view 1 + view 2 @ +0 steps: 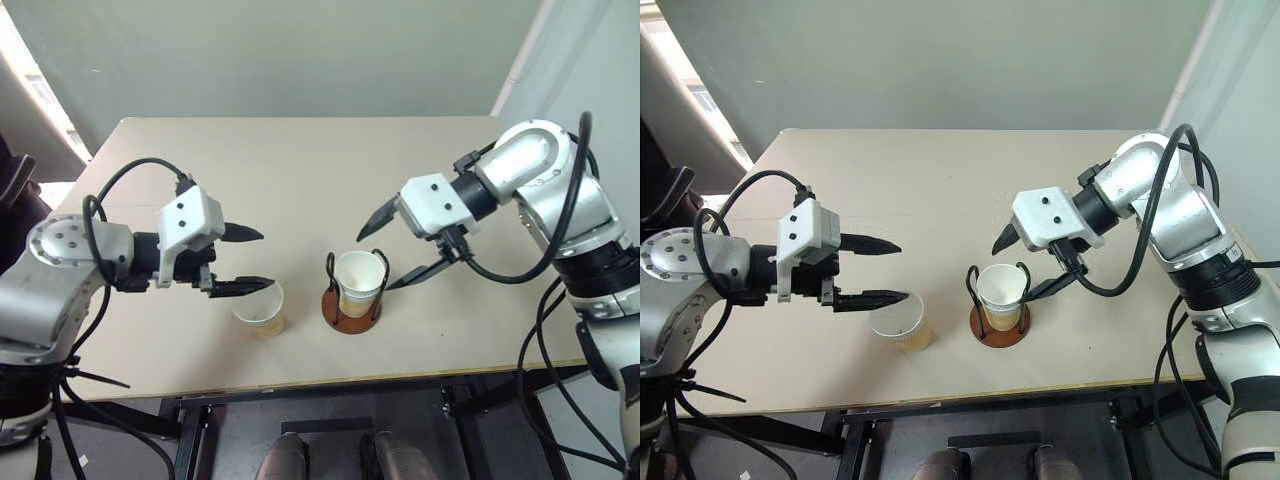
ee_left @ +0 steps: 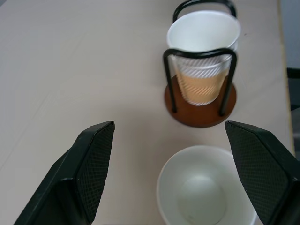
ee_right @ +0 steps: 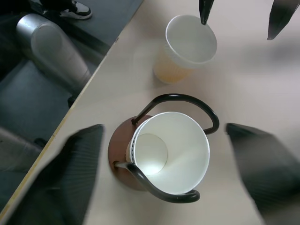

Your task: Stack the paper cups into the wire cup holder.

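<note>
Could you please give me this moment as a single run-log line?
left tool: open over loose white-rimmed yellow paper cup | right tool: open over cup stack in black wire, brown-base holder

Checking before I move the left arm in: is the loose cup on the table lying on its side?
No. In the left wrist view the loose cup stands upright, mouth up, beside the wire cup holder.

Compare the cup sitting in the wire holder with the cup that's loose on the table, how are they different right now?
The cup in the wire holder stands inside the black wire loops on the brown base; the loose cup stands on the bare table beside it. The right tool, open, straddles the cup in the wire holder; the left tool, open, is over the loose cup. Both are upright, white inside, pale yellow-orange outside.
</note>
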{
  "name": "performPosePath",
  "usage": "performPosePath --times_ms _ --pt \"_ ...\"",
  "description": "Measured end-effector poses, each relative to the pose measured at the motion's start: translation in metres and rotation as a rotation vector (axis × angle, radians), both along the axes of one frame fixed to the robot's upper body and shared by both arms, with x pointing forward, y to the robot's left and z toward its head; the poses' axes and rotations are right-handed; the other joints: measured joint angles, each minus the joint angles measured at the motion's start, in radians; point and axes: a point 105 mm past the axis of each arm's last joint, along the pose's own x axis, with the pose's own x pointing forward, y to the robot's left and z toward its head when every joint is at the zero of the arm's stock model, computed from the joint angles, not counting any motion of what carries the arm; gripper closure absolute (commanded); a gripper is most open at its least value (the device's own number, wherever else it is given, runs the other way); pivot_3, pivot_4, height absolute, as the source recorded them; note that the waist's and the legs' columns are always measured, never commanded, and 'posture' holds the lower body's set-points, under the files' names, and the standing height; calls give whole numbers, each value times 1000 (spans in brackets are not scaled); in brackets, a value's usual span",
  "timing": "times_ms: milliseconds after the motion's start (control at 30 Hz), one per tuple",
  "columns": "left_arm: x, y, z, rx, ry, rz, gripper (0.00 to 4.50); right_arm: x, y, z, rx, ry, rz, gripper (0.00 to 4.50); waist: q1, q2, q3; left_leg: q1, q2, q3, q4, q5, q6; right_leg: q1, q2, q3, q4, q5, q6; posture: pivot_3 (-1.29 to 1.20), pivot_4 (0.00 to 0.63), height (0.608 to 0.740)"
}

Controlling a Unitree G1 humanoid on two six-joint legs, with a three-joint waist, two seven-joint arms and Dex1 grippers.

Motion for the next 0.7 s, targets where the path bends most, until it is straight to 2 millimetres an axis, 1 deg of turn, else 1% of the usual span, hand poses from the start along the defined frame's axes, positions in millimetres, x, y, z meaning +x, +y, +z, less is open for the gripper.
performPosePath --times_ms 33,67,133,200,267,333,400,500,600,700 --pt "2 5 -3 37 4 16 443 -1 -2 6 34 20 -6 16 0 0 0 0 0 0 0 0 0 0 0 0 0 0 0 0 150 740" --pt "6 13 -8 86 15 35 443 -3 -4 16 97 53 -14 16 0 0 0 0 0 0 0 0 0 0 0 0 0 0 0 0 150 740" --pt "14 21 -13 136 30 53 443 -6 -8 34 214 100 -37 16 2 0 0 0 0 0 -1 0 0 0 0 0 0 0 -1 0 150 740" --pt "18 23 -14 166 39 39 443 -7 -7 44 296 122 -57 16 2 0 0 0 0 0 0 0 0 0 0 0 0 0 -1 0 150 740" --pt "20 21 -16 195 47 3 443 -10 -7 42 326 150 -70 16 2 0 0 -1 0 0 -1 0 0 0 0 0 -1 0 -1 0 150 740" --pt "24 19 -17 223 52 -19 443 -14 -7 32 333 175 -84 16 4 0 0 -1 0 0 -1 0 0 0 0 0 -2 0 -1 0 150 740" --pt "29 14 -20 237 62 -54 443 -16 -6 24 336 198 -107 16 5 0 0 -2 0 0 0 0 0 -1 0 0 -2 0 1 0 150 740" --pt "27 8 -32 276 99 -115 443 -22 -4 25 336 186 -110 16 4 0 0 -2 0 0 -1 0 0 -1 0 0 -3 2 4 0 150 740" --pt "26 5 -41 302 130 -144 1045 -23 -5 26 351 176 -134 0 1 0 0 -2 0 0 -1 -1 0 -1 0 0 -3 3 6 0 150 740" --pt "28 1 -41 292 129 -154 2139 -18 -6 26 375 173 -177 0 2 0 0 -2 0 -1 0 -1 0 -1 0 0 -3 6 10 0 150 740"
